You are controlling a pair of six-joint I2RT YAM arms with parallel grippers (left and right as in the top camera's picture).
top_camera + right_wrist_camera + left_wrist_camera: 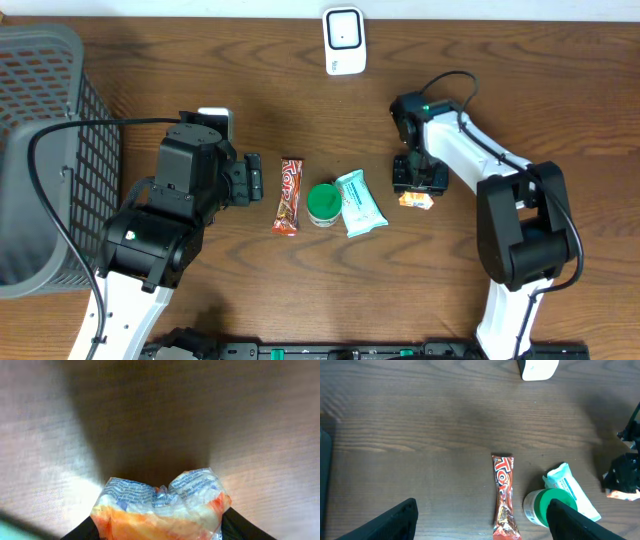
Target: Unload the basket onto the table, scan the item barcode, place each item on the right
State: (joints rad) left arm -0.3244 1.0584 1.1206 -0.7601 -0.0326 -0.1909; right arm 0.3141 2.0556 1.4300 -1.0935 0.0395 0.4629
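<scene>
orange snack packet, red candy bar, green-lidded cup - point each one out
orange snack packet (160,507), right wrist view, on its crumpled middle
red candy bar (503,492), left wrist view, on the middle of the wrapper
green-lidded cup (322,201), overhead view, on the green lid

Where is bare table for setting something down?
Bare wood between the scanner and the items, and the front strip below them. Crowded: bar, tub, teal packet close together between left end effector and right end effector.
</scene>
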